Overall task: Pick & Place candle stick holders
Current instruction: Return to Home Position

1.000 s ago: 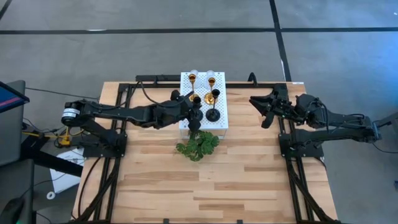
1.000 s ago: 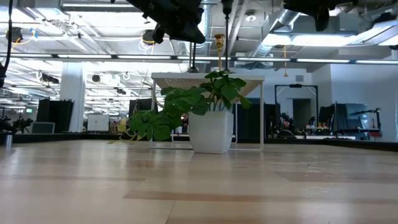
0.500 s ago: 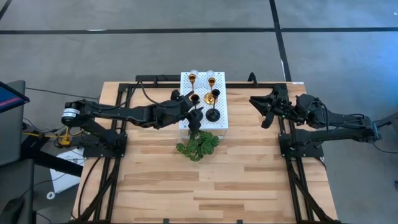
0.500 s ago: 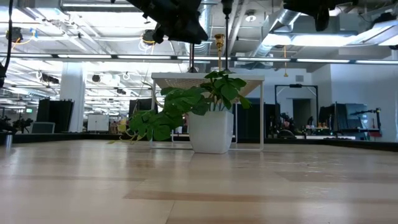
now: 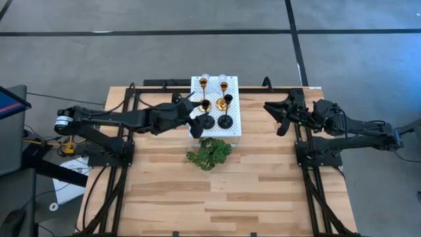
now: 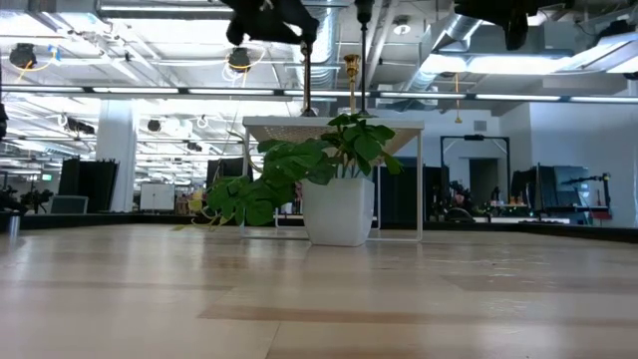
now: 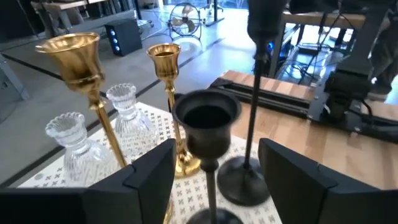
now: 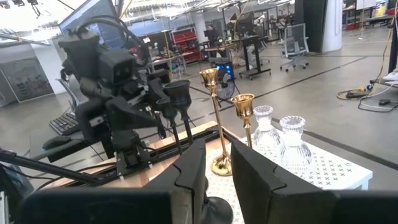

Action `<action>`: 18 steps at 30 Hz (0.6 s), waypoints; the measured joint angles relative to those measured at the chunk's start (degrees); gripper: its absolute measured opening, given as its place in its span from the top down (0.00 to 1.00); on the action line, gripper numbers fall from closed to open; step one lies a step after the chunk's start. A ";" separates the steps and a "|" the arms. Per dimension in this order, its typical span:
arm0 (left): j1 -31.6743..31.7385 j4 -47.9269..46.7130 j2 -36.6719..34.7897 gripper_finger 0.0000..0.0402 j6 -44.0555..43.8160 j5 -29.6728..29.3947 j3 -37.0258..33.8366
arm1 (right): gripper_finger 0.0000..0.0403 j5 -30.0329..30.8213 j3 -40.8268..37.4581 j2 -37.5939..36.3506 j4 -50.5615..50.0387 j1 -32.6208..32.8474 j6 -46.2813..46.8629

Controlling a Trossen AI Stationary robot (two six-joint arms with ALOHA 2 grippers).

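On the white perforated shelf [image 5: 235,129] stand two slim shiny gold holders [image 7: 70,53], two matte black holders [image 7: 206,121] with round bases and two ribbed clear glass holders [image 7: 69,140], the left gripper [image 5: 197,120] stretched out level at the shelf's left edge, fingers wide apart and empty, the right gripper [image 8: 217,149] well off the shelf's right side, fingers a slit apart

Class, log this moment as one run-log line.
left gripper: open, beside black holders on shelf | right gripper: waiting right of shelf | gold holders, glass holders: upright on shelf
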 joint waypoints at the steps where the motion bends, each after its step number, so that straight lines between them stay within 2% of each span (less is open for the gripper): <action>1: -0.32 -1.07 -0.80 0.43 0.00 -0.02 0.00 | 0.83 0.00 0.00 0.00 0.00 0.00 0.00; 7: -1.56 -7.05 -6.57 0.42 -0.21 -0.03 -0.02 | 0.83 -0.01 0.00 0.00 -0.07 0.00 0.00; 11: -2.50 -7.86 -10.24 0.44 -0.21 0.01 -0.02 | 0.83 0.00 0.00 -0.02 -0.07 0.00 0.00; 18: -5.08 -10.93 -16.69 0.54 0.00 0.05 -0.02 | 0.83 -0.88 0.00 -0.02 -0.06 0.00 -0.78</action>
